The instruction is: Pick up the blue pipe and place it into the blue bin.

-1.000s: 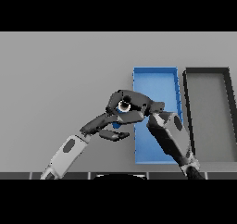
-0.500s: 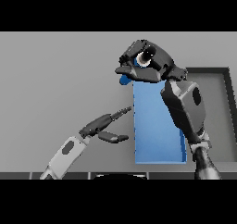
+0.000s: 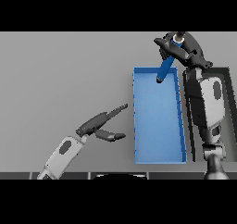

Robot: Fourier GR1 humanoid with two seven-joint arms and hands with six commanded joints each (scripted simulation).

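My right hand (image 3: 181,47) is raised above the far end of the blue bin (image 3: 158,158), fingers curled round the blue pipe (image 3: 165,66). The pipe hangs slanted down from the hand, its lower end over the bin's far part, clear of the floor. The bin is a long rectangular tray right of centre on the grey table, with nothing inside it. My left hand (image 3: 98,124) hovers left of the bin's near half, fingers straight and thumb apart, holding nothing.
A dark grey bin (image 3: 227,75) stands right beside the blue one, largely hidden behind my right forearm (image 3: 206,107). Bare grey table (image 3: 60,79) stretches to the left.
My right hand has carried the pipe further right and over the blue bin's far end. The left hand has stayed where it was.
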